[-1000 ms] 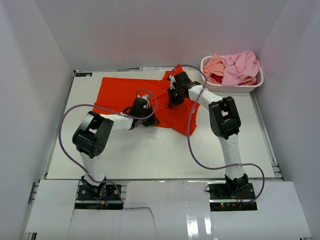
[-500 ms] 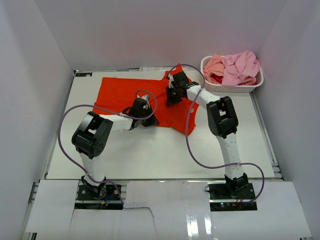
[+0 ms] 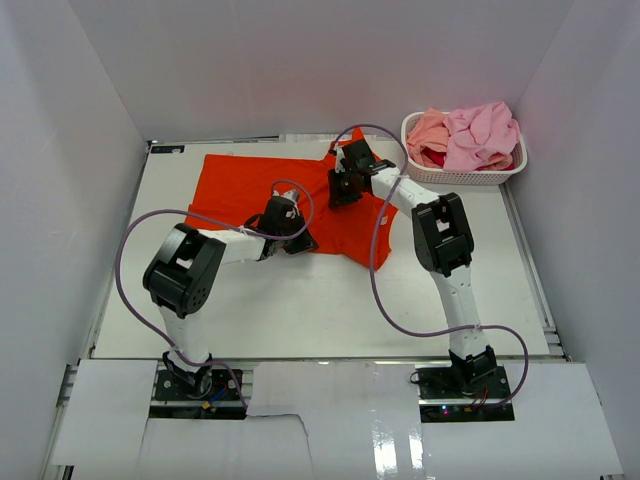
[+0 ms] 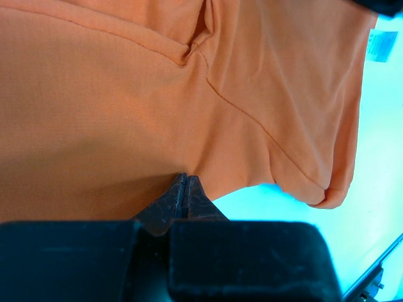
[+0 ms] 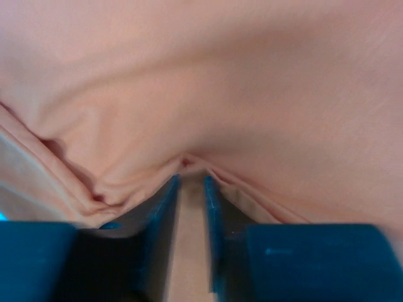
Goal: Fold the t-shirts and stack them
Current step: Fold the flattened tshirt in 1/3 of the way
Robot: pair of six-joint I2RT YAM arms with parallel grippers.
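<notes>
Top external: my right gripper (image 3: 339, 189) has edged left, jaws now slightly parted; left gripper (image 3: 299, 242) pressed together at one orange-red t-shirt (image 3: 240, 185); one basket (image 3: 465, 177) holds three shirts (image 3: 475, 135)

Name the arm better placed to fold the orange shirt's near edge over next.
Left, probably. The left fingers are shut on the orange shirt at its near edge, ready to lift; the right fingers stand parted at a bunched fold.
</notes>
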